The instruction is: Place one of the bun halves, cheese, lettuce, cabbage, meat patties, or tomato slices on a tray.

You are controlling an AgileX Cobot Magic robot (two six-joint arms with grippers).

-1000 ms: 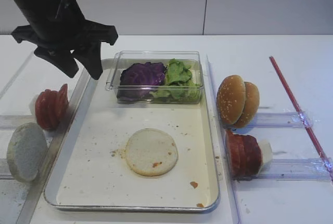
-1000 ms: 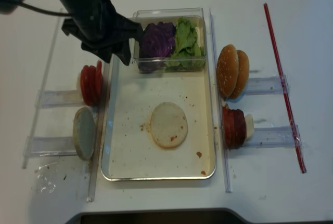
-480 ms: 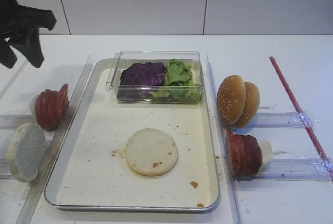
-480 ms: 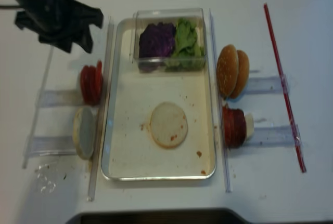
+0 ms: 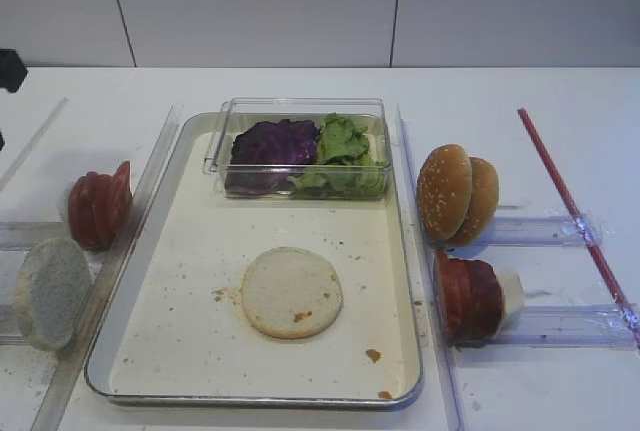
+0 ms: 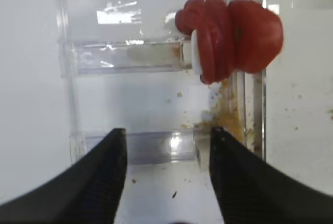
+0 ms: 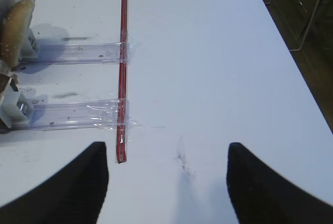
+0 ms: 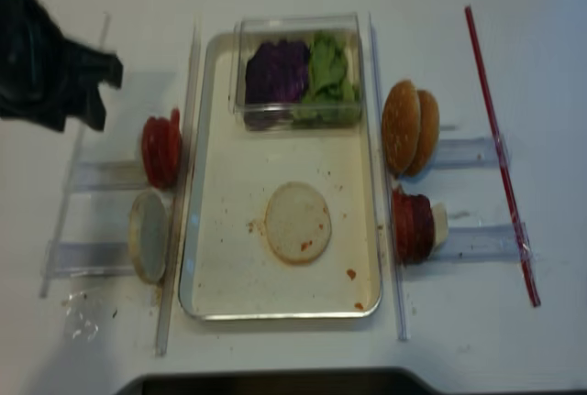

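a flat pale bun half [image 5: 291,292] lies cut face up on the cream, crumb-speckled tray [image 5: 180,351], a little toward the front of the tray's middle, with a few orange smears on and beside it. at the far end of the tray sits a clear plastic box [image 5: 300,111] holding the purple cabbage [image 5: 272,145] on the left and the green lettuce [image 5: 343,154] on the right, the two touching. left of the tray, outside its rim, the tomato slices [image 5: 97,205] stand on edge in a clear rack, and another bun half [image 5: 49,292] stands on edge in the rack nearer the front. right of the tray, the sesame bun tops [image 5: 455,194] stand on edge, and just in front of them the meat patties [image 5: 468,297] do the same against a white block. a red strip [image 5: 573,211] lies across the right racks.

the left gripper [image 6: 166,177] hangs above the left racks, its jaws parted with nothing between them; the tomato slices show just beyond its fingertips. the right gripper [image 7: 167,182] hovers over bare table near the red strip's end, jaws spread wide and empty.
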